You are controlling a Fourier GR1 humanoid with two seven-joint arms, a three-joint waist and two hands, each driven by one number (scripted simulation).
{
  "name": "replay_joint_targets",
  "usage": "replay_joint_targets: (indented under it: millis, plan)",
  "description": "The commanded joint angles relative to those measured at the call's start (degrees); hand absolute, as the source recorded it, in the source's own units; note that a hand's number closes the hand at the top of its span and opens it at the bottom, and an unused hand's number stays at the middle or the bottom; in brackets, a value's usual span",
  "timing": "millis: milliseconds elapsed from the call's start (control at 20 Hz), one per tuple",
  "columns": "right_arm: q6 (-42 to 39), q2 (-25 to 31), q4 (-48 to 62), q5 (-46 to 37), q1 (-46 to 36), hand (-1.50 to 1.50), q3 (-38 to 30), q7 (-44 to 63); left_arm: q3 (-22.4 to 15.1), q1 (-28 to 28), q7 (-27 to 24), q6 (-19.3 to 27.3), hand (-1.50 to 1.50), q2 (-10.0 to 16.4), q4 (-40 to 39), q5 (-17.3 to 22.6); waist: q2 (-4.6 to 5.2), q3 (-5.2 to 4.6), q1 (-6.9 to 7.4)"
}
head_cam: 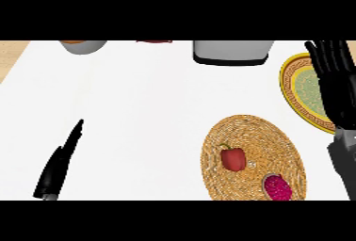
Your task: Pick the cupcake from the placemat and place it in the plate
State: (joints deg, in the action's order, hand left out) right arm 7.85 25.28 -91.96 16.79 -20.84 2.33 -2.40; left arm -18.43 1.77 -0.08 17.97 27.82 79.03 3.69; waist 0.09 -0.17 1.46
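White counter (139,103) wall to wall. Woven placemat (254,141) low right. Yellow-rimmed plate (288,89) at the right edge, half hidden behind right hand (338,103), fingers straight, holding nothing. Left hand (57,167) low left, edge-on, fingers straight, empty. Grey pot (231,52) cut off up top. On the placemat: red pepper (233,159), then pink-topped cupcake (278,187), clipped at the bottom.

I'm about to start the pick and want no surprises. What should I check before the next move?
1. Cupcake on the woven placemat: ok, near its lower edge.
2. Right hand free to grasp: ok, fingers straight, holding nothing.
3. Plate free to receive: cannot tell, the right hand hides part of it.
4. Red pepper apart from the cupcake: ok, a gap shows.
5. Left hand out of the way: ok, far left.
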Motion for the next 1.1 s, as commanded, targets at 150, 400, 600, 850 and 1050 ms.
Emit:
replay_joint_targets:
  millis: [150, 400, 600, 850, 1050]
  plan:
    - [-16.0, 7.7, 2.1, 8.8, 1.0, 1.5, -6.9, -2.8, 3.3, 0.0, 3.3, -2.7, 0.0, -7.5, -0.4, 8.9, 0.04, 0.2, -1.54]
    - [-6.6, 13.7, 8.8, -6.7, 8.5, 1.5, -10.8, -7.8, 3.9, -1.5, 6.4, -5.5, 0.0, -10.8, 0.6, 14.7, 0.47, 0.23, -3.04]
    - [-10.4, 7.2, 10.8, -0.8, 16.7, -1.5, -14.8, -22.0, 4.2, -2.2, 9.3, -6.2, 0.0, -11.5, 1.6, 15.8, -0.04, 0.28, -2.43]
    - [-20.3, 11.5, 7.7, 1.3, 24.8, -1.5, -19.0, -25.6, 4.7, -1.8, 8.7, -7.7, 0.0, -12.0, 0.7, 14.6, -0.18, 0.17, -2.2]
    - [-21.6, 17.5, 0.0, -4.0, 26.5, -1.5, -16.2, -18.2, 4.6, -0.8, 8.1, -6.5, 0.0, -12.8, 1.7, 13.5, -0.34, 0.06, -2.32]
